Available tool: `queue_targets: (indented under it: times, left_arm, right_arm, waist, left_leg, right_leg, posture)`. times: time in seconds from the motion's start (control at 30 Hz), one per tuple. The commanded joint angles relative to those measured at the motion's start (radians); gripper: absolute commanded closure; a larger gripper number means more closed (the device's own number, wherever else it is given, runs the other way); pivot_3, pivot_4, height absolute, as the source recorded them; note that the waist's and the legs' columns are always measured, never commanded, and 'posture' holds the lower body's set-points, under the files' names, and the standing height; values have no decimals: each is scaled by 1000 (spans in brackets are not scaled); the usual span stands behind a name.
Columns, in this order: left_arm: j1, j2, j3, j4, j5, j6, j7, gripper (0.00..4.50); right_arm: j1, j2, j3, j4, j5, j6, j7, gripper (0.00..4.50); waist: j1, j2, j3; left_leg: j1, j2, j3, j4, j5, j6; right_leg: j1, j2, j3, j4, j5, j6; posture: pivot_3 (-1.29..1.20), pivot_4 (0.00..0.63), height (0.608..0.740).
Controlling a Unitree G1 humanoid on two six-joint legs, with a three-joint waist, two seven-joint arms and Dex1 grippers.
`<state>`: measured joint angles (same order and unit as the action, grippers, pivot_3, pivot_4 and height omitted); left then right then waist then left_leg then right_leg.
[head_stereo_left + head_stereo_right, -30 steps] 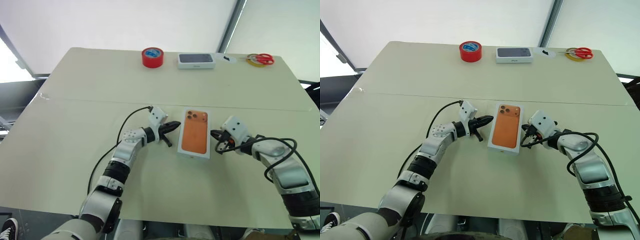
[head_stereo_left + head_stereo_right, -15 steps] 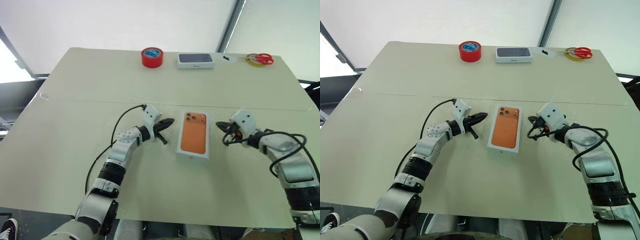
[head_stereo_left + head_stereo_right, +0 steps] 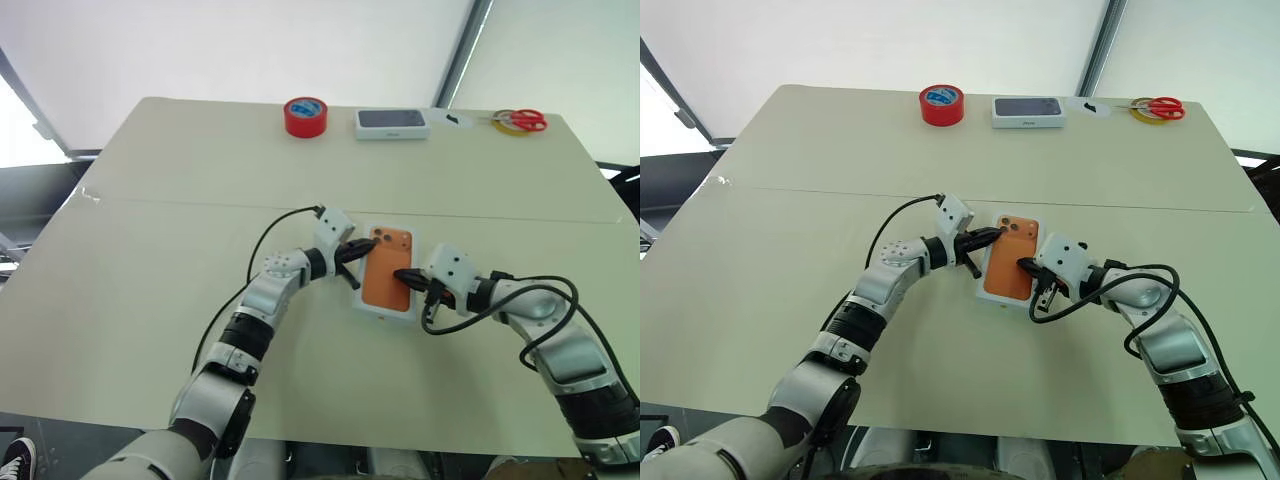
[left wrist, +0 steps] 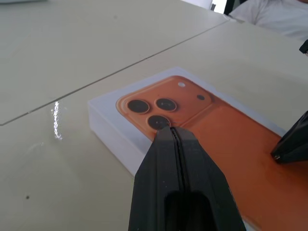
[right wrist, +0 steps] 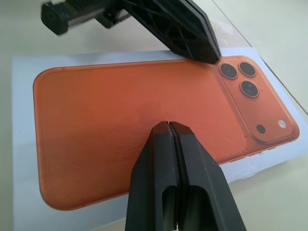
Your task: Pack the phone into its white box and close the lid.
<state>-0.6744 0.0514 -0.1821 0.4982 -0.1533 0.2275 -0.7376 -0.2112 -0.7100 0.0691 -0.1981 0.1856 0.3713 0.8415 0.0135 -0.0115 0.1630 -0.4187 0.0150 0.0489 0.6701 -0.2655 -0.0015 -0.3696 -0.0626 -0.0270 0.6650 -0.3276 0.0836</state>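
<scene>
Near the middle of the pale table (image 3: 150,300), just on the robot's side of the seam that crosses it, lies a flat white rectangular box (image 3: 386,280) whose top face carries an orange phone shape (image 5: 139,130) with rounded corners, seen from its back, a cluster of three dark lenses (image 4: 151,109) in the far corner toward the robot's left arm. White margin frames the orange on all sides, and from the wrist views the box's low white side wall (image 4: 113,139) stands straight off the table; the orange face is a printed lid, not a real phone. Both grippers are over it: the left gripper (image 3: 359,249), its two black fingers pressed together, has its tip at the box's left edge beside the lens cluster, and the right gripper (image 3: 403,274), likewise clenched on nothing, has its tip over the middle of the orange face, apparently touching it. Counting what is about: one orange-faced box, two grippers, and along the far edge of the table one red tape roll (image 3: 305,115), one white box with a dark top (image 3: 392,122), one pair of red-handled scissors (image 3: 523,119) resting by a yellowish ring, and one small white scrap (image 3: 457,119).
</scene>
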Motion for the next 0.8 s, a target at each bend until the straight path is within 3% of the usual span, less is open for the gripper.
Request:
queue_targets:
  times: [0.03, 0.23, 0.27, 0.5, 0.8]
  left_arm:
    - [31, 38, 39, -73, -35, 30, -19, 3136]
    - [139, 197, 142, -308, -104, 47, -54, 15]
    - [168, 234, 166, -363, -126, 76, -61, 0]
    - [418, 493, 342, -672, -242, 170, -123, 0]
    - [646, 599, 481, -775, -305, 124, -164, 0]
  right_arm:
    - [-12, 21, -52, -4, 86, 45, 24, 3590]
    - [-63, 23, -139, 54, 162, 17, 52, 369]
    - [-68, 17, -152, 64, 168, 1, 64, 27]
    - [-73, -56, -231, 134, 230, -96, 222, 27]
    - [-92, -154, -228, 353, 172, -241, 375, 27]
  waist:
    - [-1, 0, 0]
    - [-4, 0, 0]
    - [-6, 0, 0]
    - [-3, 1, 1]
    - [-6, 1, 1]
  left_leg:
    - [0, 0, 0, 0, 0, 0]
    - [-1, 0, 0, -1, 0, 0]
    - [-1, 0, 0, -1, 0, 0]
    - [-1, 1, 0, -3, 0, 0]
    - [3, 0, 0, -4, -3, 5]
  right_leg:
    - [0, 0, 0, 0, 0, 0]
    - [-3, -1, 1, 0, 0, 0]
    - [-3, -1, 1, 0, 0, 0]
    - [-3, -2, 1, -1, 0, 0]
    - [1, -4, 0, -2, 0, -1]
  posture:
    - [0, 150, 740]
    - [0, 150, 740]
    - [0, 150, 740]
    - [0, 150, 740]
    - [0, 150, 740]
